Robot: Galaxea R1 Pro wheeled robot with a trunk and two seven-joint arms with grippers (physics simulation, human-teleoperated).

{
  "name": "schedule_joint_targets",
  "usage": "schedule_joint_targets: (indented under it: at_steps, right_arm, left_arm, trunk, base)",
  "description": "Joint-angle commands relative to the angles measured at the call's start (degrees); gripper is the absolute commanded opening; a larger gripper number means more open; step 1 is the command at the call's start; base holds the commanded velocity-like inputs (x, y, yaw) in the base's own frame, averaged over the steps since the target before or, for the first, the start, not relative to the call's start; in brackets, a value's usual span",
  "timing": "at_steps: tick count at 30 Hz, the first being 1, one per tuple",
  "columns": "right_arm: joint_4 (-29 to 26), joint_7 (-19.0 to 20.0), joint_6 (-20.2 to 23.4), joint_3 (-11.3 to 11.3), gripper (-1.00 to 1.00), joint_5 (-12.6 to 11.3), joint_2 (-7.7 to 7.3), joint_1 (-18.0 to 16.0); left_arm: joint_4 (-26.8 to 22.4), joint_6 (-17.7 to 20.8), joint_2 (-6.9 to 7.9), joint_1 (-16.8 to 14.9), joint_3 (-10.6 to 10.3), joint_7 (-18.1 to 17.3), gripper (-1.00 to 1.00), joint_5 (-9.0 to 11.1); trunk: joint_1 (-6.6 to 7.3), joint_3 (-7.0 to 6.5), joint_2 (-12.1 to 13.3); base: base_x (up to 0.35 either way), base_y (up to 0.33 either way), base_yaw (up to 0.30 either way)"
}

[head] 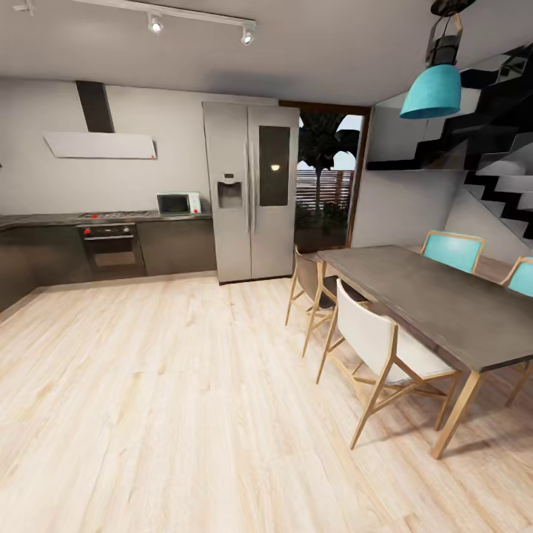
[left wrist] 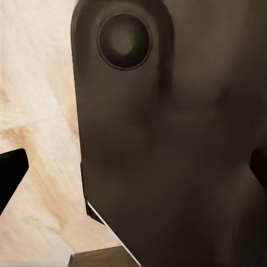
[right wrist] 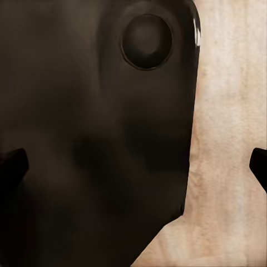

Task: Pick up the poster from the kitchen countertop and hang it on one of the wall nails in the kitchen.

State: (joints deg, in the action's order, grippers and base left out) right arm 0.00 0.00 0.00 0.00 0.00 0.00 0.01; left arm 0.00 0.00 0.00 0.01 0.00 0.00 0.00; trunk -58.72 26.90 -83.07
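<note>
Two tools, left and right, gape empty over floor; dark surface at ten o'clock; poster direction untellable.

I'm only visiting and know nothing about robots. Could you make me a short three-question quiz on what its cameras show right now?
1. True or false: the microwave sits on the dark counter beside the hob.
2. What colour is the hanging lamp? A) red B) turquoise C) yellow
3. Fill in: the tall silver appliance left of the glass door is the ____.

Key
1. True.
2. B. The two far chairs match it.
3. Fridge. It stands across the wooden floor from the grey dining table.

In both wrist views the fingers show only as dark tips at the picture edges, set wide apart with nothing between them.
</note>
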Motion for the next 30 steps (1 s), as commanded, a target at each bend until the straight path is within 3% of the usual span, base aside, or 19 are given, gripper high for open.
schedule_joint_targets:
  at_steps: [1,4,25,30]
  right_arm:
    - [0.0,0.0,0.0,0.0,1.00,0.0,0.00,0.0]
    - [0.0,0.1,0.8,0.3,1.00,0.0,0.74,-0.1]
    - [0.0,0.1,0.8,0.3,1.00,0.0,0.73,-0.1]
    - [-1.4,0.0,-0.5,0.1,1.00,0.1,-0.30,-1.7]
  left_arm:
    - [0.0,0.0,0.00,0.0,0.0,0.0,1.00,0.0]
    - [0.2,-0.1,-0.38,0.2,0.2,-0.8,1.00,0.1]
    - [0.2,-0.1,-0.37,0.2,0.2,-0.8,1.00,0.1]
    - [-1.4,-0.9,-1.99,1.8,0.5,-0.3,1.00,-0.2]
  trunk:
    - [0.00,0.03,0.0]
    - [0.00,0.03,0.0]
    - [0.00,0.03,0.0]
    - [0.00,0.03,0.0]
  base:
    - [0.000,0.000,0.000]
    - [0.000,0.000,0.000]
    - [0.000,0.000,0.000]
    - [0.000,0.000,0.000]
